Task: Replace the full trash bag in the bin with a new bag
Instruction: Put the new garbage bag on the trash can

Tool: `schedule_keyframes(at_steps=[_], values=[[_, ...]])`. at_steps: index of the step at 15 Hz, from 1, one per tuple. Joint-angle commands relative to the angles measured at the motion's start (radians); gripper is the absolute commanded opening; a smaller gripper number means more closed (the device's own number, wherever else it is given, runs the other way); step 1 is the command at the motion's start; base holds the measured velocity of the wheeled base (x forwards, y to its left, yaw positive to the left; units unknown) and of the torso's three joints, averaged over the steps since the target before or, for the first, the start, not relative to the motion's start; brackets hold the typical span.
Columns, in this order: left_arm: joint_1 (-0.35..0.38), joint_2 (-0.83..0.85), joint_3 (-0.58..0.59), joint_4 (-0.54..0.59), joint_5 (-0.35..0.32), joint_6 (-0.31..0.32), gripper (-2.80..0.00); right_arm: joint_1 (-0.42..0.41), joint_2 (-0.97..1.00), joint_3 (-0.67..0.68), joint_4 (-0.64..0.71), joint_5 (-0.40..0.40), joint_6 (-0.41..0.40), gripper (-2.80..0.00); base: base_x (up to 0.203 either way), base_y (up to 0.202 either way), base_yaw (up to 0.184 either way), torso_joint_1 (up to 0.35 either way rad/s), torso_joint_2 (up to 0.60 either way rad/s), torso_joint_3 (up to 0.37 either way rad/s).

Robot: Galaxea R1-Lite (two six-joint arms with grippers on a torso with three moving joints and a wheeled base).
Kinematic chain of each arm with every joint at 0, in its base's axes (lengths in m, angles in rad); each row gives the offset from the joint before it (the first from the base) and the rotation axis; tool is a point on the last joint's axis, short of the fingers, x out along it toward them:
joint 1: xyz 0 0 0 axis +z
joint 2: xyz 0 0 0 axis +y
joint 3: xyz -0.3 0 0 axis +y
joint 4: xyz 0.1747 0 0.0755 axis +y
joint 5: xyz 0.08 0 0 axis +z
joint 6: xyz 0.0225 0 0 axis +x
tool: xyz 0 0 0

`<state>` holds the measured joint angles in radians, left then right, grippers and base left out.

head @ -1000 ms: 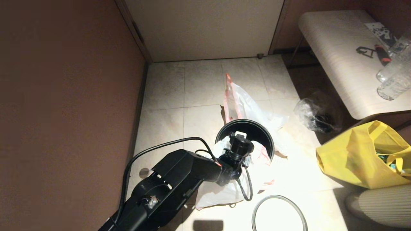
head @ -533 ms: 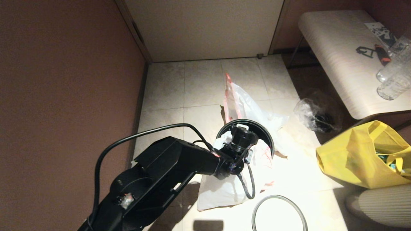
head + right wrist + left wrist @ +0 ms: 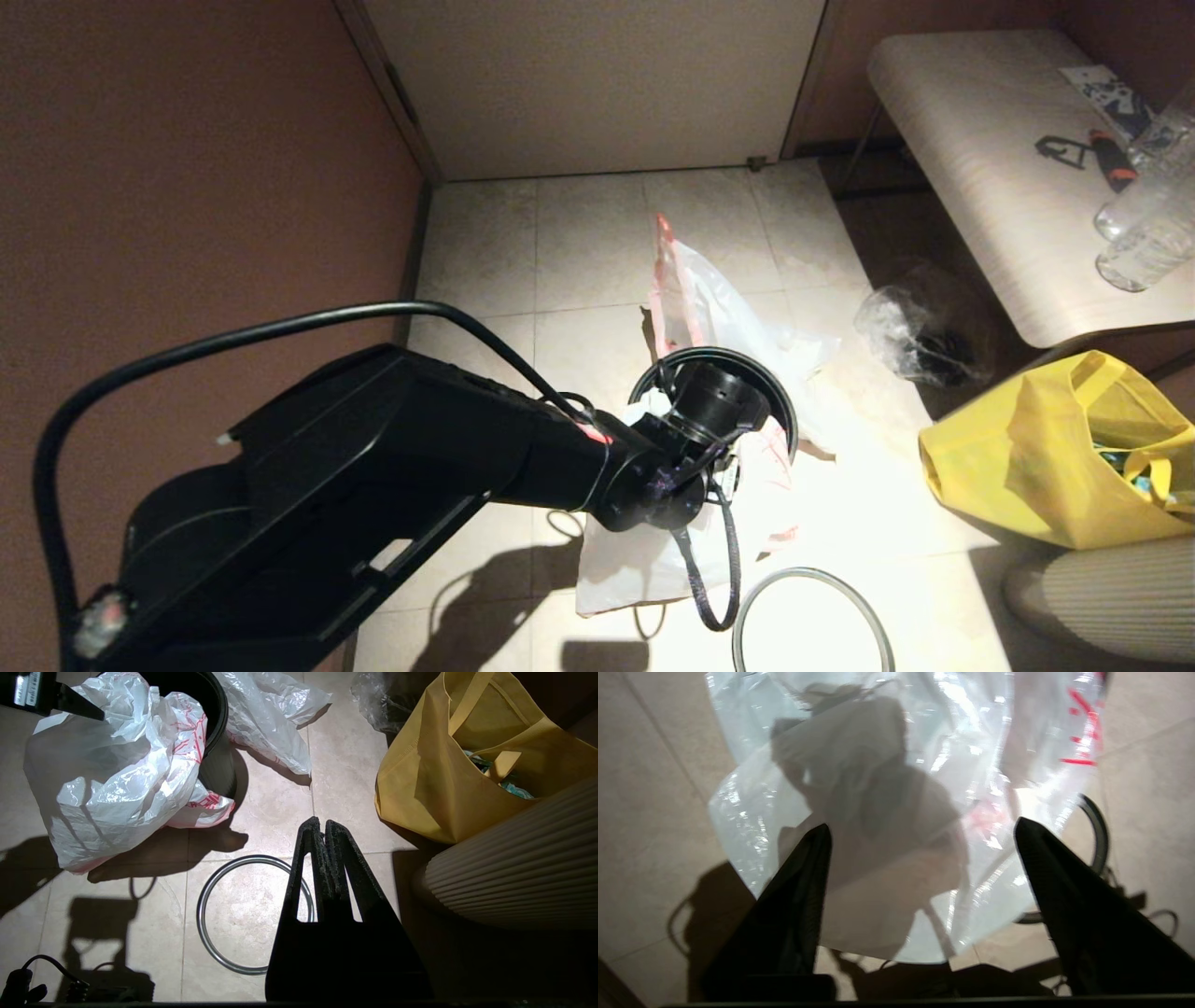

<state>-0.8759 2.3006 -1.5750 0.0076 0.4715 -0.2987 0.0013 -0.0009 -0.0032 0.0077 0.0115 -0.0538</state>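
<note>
Altogether one bin (image 3: 782, 403), one new bag (image 3: 887, 826) draped on it — left gripper (image 3: 920, 830) spread empty, right gripper (image 3: 323, 828) clenched.

Tiled floor (image 3: 579, 252) bears bin (image 3: 780, 397), hoop (image 3: 810, 621)

Left arm (image 3: 373, 495) runs from the lower left of the head view up toward centre frame, wrist bent, cable looping over it. Left gripper (image 3: 920, 830) has its two black fingers (image 3: 798, 896) spread wide apart with nothing clamped between them. Right gripper (image 3: 324, 826) sits low and centred in its wrist view, fingers pressed together, empty.
</note>
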Motion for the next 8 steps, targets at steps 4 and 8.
schedule_keyframes(at_steps=[4,8], values=[[-0.060,-0.045,-0.020,0.004,-0.046,-0.001,-2.80,0.000,-0.001,0.000,0.000,-0.001,0.000,-2.80,0.000,0.000,0.000,0.000,0.00,0.000],[-0.027,0.126,-0.179,0.011,-0.046,0.007,-2.80,0.000,-0.001,0.000,0.000,0.001,0.000,-2.80,0.000,0.000,0.000,0.000,0.00,0.000]])
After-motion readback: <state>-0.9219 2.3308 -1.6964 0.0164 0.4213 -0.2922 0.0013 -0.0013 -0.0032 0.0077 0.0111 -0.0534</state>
